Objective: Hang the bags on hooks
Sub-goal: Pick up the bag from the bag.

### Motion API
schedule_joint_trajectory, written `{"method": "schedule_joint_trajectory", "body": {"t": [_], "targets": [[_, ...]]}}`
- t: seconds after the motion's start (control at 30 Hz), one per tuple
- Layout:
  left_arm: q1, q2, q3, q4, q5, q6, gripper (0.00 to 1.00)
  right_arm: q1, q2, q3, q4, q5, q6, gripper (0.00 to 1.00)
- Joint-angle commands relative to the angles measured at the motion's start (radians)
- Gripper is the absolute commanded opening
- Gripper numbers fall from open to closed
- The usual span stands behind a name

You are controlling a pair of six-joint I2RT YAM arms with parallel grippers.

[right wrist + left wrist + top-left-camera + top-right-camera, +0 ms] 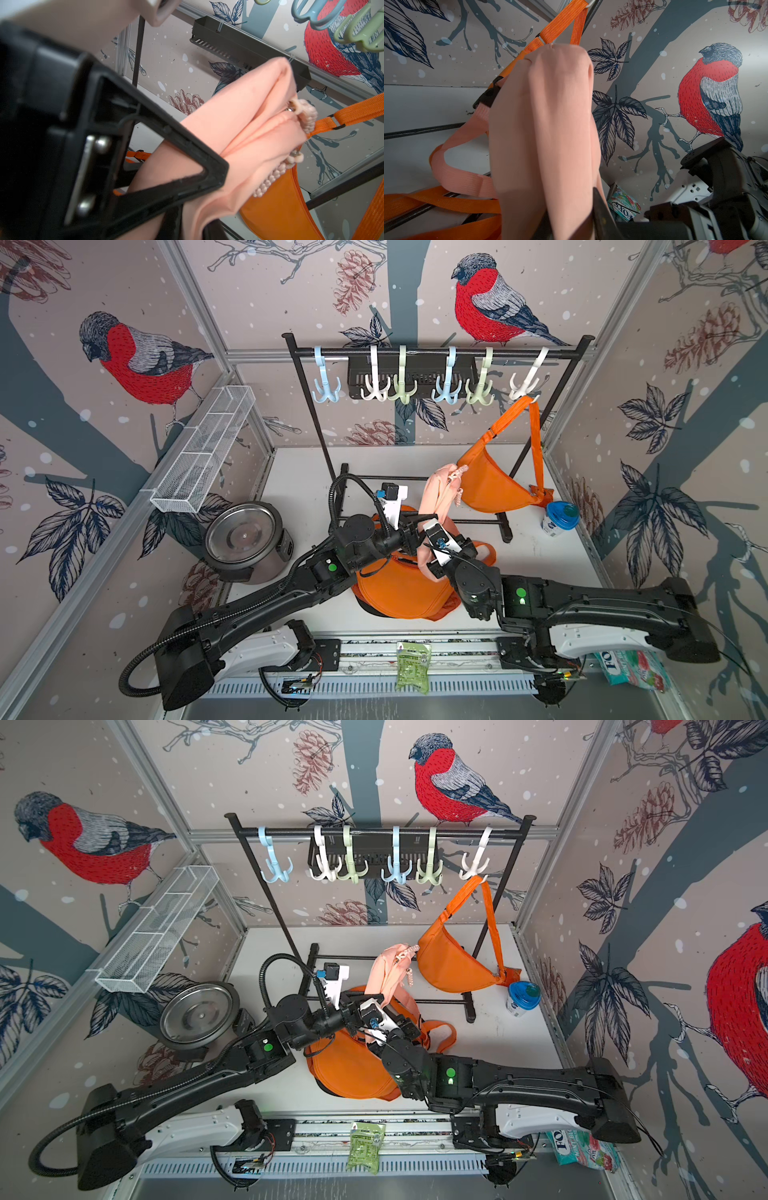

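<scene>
Pink bag (546,124) — soft matt cloth, ribbed woven strap (456,176); hooks (326,389) glossy plastic, rack (511,352) matt black metal.

Six hooks (402,373) are counted at 12 o'clock, two orange bags (494,485), one pink bag (436,493), two packets (412,666), one cooker (245,537), one cup (559,516).

On the table (299,489), at twelve o'clock: rack (436,352), hooks (401,383) along its top bar. From the end hook (528,381), toward two o'clock: hanging bag (490,481). Just before that, raised above centre: lifted bag (440,497). Beneath, flat at centre: lying bag (403,593). At three, beside the rack's foot: cup (559,518). At nine: cooker (245,539). At ten, on the wall: wire basket (203,452). At six, on the front rail: packet (412,666).
</scene>
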State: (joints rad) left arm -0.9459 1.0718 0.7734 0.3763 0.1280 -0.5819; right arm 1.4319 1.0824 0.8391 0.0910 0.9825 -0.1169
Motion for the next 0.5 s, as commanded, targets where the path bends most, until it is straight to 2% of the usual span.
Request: {"method": "schedule_joint_trajectory", "body": {"t": [0.0,0.1,0.2,0.3,0.4,0.47], "targets": [[-0.004,-0.011,0.0,-0.028,-0.026,0.028,0.11,0.001,-0.007,0.009,0.029,0.022,-0.024,0.2],[-0.004,-0.022,-0.01,-0.026,-0.04,0.037,0.01,0.001,-0.016,0.007,0.024,0.021,-0.023,0.24],[-0.003,-0.052,-0.044,0.016,-0.041,0.02,0.0,-0.001,-0.034,0.003,0.012,0.002,-0.014,0.29],[0.002,-0.092,-0.093,0.09,-0.022,0.02,0.0,-0.002,-0.066,-0.005,-0.011,-0.073,-0.004,0.55],[0.031,-0.134,-0.128,0.128,0.017,0.011,0.0,-0.004,-0.124,-0.033,-0.007,-0.159,0.005,0.69],[0.056,-0.163,-0.146,0.143,0.055,0.004,0.0,-0.009,-0.175,-0.054,-0.001,-0.216,0.017,0.74]]}}
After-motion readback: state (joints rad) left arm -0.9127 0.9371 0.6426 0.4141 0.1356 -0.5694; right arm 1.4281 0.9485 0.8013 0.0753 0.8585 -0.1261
